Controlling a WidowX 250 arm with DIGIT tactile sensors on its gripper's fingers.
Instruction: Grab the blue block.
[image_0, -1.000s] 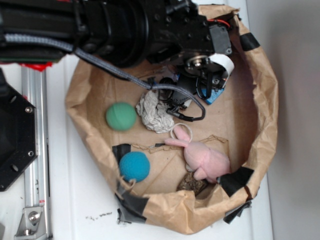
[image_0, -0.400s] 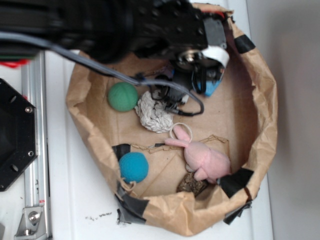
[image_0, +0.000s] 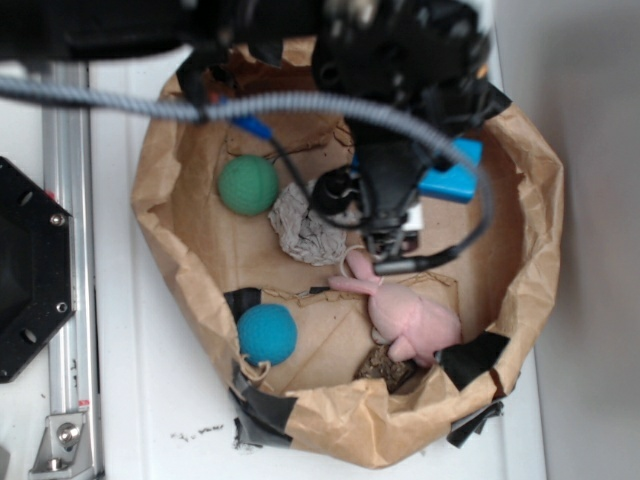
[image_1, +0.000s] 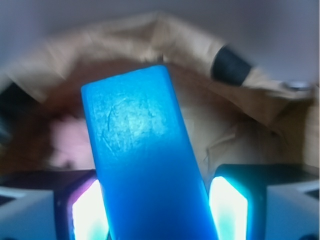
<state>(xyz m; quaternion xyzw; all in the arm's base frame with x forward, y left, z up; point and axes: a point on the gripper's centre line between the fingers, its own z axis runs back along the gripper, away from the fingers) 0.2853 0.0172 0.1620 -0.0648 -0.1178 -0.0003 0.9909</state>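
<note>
Your gripper (image_1: 152, 210) is clamped on the blue block (image_1: 145, 160): in the wrist view its two lit pads (image_1: 90, 215) press the slab's sides at the bottom of the frame. From there the block's long axis runs up the frame, leaning a little toward the upper left, and its free rounded end points at the far wall of the brown paper bag (image_1: 165, 35).

In the exterior view you see the same block (image_0: 452, 175) right of centre in the upper half of the frame. It juts out sideways to the right from under the black arm (image_0: 390, 60), with its long axis close to level across the frame. It appears lifted off the bag's floor, though the blur keeps you from judging that with certainty.

Inside the rolled-down bag (image_0: 530, 230), the green ball (image_0: 247, 185) sits at upper left. The crumpled grey-white cloth (image_0: 305, 225) lies just right of it, near the centre. The teal textured ball (image_0: 267, 333) rests at lower left, and the pink plush rabbit (image_0: 410, 315) lies at lower right, below the gripper.
</note>
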